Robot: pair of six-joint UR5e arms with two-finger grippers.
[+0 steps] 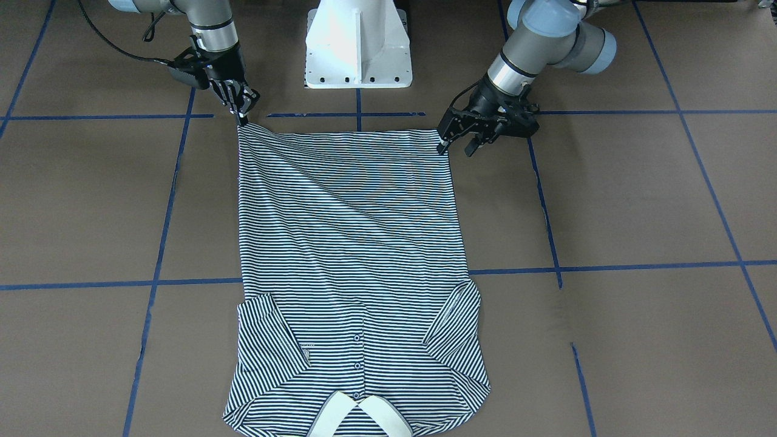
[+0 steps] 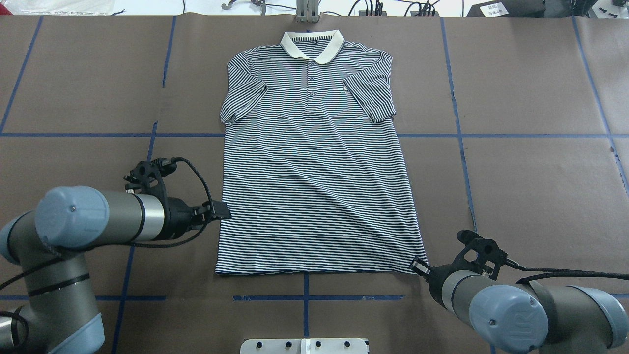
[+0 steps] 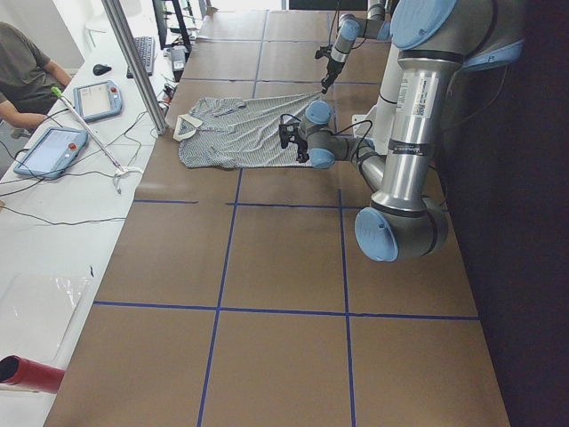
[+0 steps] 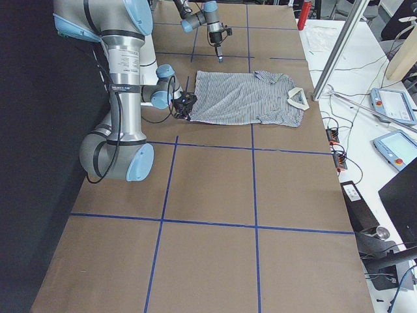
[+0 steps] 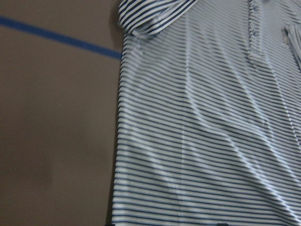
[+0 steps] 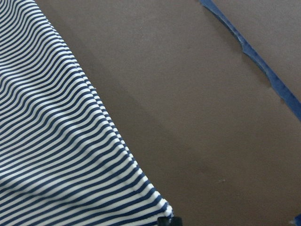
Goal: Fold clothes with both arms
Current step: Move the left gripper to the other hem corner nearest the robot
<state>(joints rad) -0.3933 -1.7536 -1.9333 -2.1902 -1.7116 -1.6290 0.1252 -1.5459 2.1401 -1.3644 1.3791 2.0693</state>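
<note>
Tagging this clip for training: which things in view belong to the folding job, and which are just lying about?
Job: striped polo shirt, left gripper, right gripper.
Lying about: white pedestal base, teach pendants, red cylinder.

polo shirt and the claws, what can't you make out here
- Chest logo: too small in every view to read.
- Collar: partly cut off by the front-facing view's bottom edge.
- Right claw at the polo shirt hem corner: only a fingertip sliver shows at the right wrist view's bottom edge, so how much cloth it pinches is hidden.
- Left claw: absent from its blurred wrist view; contact with the shirt's edge is unclear.
</note>
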